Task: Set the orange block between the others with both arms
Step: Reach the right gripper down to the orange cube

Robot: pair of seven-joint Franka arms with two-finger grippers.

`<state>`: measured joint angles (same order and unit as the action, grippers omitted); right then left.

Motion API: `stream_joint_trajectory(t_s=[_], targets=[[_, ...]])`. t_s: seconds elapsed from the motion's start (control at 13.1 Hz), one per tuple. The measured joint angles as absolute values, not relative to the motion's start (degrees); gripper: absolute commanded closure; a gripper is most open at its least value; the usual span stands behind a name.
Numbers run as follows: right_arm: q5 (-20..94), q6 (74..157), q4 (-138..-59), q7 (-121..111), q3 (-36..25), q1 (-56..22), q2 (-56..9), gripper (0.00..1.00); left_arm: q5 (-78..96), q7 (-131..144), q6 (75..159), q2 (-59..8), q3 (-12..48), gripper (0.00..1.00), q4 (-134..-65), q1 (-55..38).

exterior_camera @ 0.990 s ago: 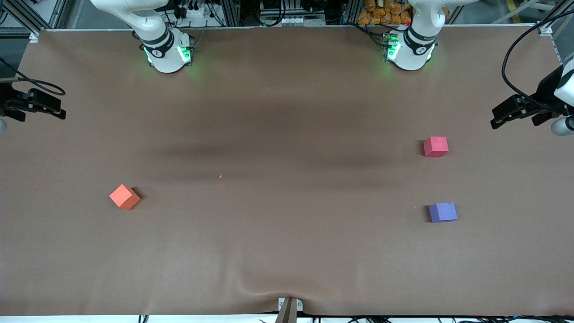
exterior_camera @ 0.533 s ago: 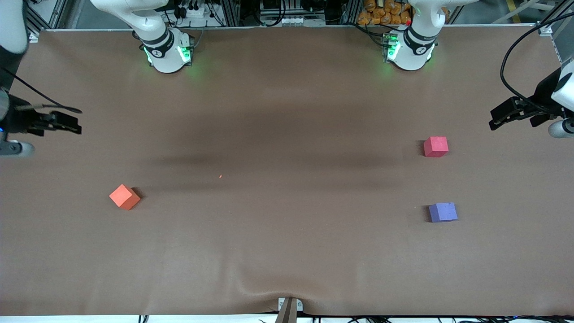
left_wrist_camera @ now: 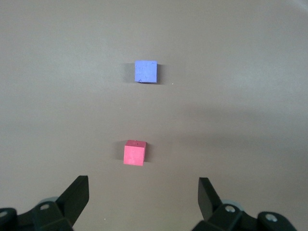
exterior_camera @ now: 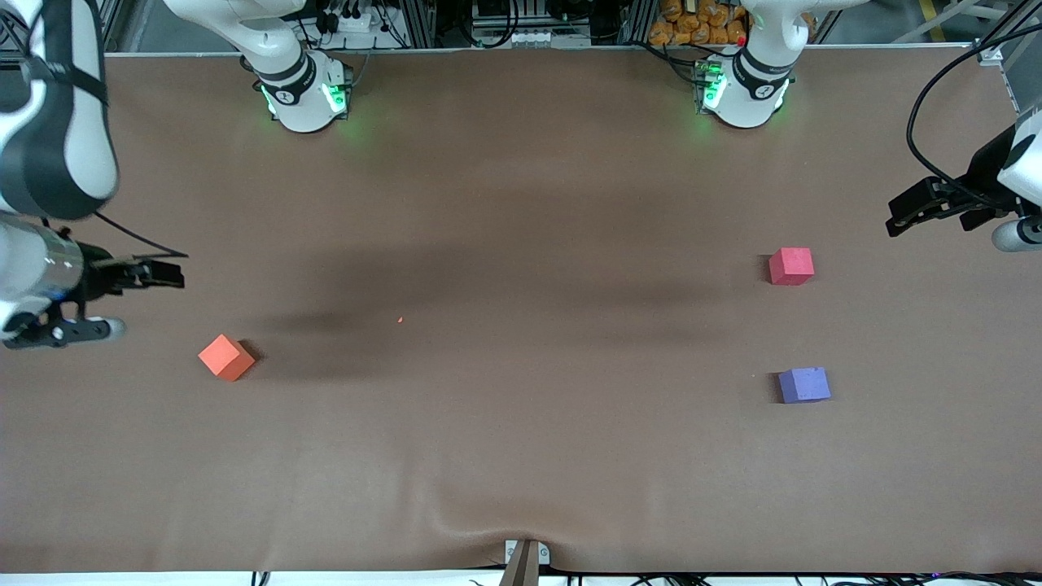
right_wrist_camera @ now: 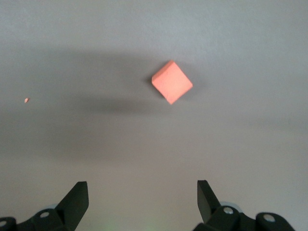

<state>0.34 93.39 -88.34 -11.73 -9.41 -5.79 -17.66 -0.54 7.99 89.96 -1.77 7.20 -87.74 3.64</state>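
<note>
The orange block [exterior_camera: 226, 357] [right_wrist_camera: 172, 82] lies turned cornerwise on the brown table toward the right arm's end. My right gripper [exterior_camera: 174, 273] [right_wrist_camera: 143, 195] hangs open over the table beside the block, apart from it, with nothing between its fingers. The others lie toward the left arm's end: a pinkish-red cube [exterior_camera: 791, 266] [left_wrist_camera: 134, 153] and a purple-blue cube [exterior_camera: 804, 385] [left_wrist_camera: 146, 71], which is nearer the front camera, with a gap between them. My left gripper [exterior_camera: 897, 216] [left_wrist_camera: 143, 192] is open and empty in the air at the table's edge, off to the side of the red cube.
A tiny orange crumb [exterior_camera: 400, 320] [right_wrist_camera: 27, 100] lies on the cloth near mid-table. The brown table cover [exterior_camera: 521, 456] bulges in a fold by a small bracket [exterior_camera: 526, 557] at the front edge. Both arm bases [exterior_camera: 305, 94] [exterior_camera: 741, 89] glow green along the back edge.
My right arm has swung in over the table, carrying its gripper toward the orange block. The left gripper has barely shifted. All three cubes lie where they were.
</note>
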Motion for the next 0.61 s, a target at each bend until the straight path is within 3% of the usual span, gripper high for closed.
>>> stream_joint_trajectory(t_s=[0.61], targets=[[0.3,104.4,-91.3,-23.5,-9.7,-5.7,-26.1,0.00,-0.5,8.0,89.9,-1.8,7.2,0.00,-88.0,3.6]])
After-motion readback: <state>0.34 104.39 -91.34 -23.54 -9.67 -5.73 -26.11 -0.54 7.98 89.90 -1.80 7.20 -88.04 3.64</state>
